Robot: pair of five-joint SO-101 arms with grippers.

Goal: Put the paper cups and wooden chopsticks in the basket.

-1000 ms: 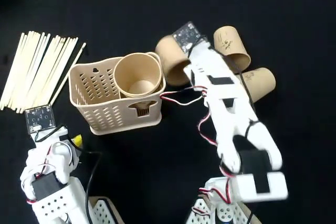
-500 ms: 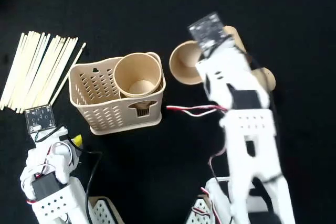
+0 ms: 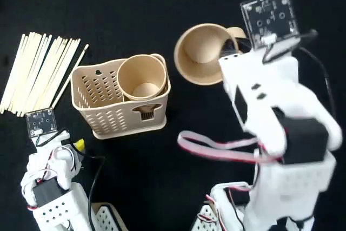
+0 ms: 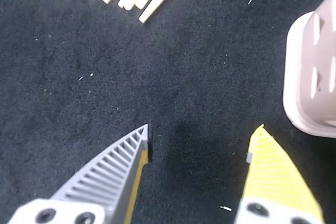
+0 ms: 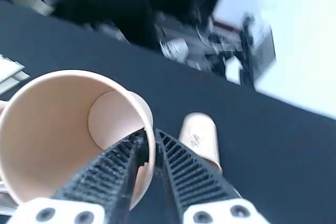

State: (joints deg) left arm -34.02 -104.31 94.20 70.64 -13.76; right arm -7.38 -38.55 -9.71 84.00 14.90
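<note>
Black cloth (image 3: pixel 135 187) is lying under everything. Over it, right of the basket (image 3: pixel 108 116), a paper cup (image 3: pixel 201 52) is hanging tilted, its rim pinched between the narrow fingers of the right gripper (image 5: pixel 149 135). A second cup (image 3: pixel 141 77) is standing inside the basket, and two more cups are lying on the cloth. Left of the basket, chopsticks (image 3: pixel 38 71) are lying fanned. The left gripper (image 4: pixel 203 129) is hovering spread wide near the basket's corner.

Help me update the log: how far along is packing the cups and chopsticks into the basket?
Done: one tan paper cup stands in the beige slotted plastic basket. In hand: the right claw grips a second tan paper cup by its rim. Left: two more cups lying on the black table and the wooden chopsticks beside the basket; the left claw is open.
</note>
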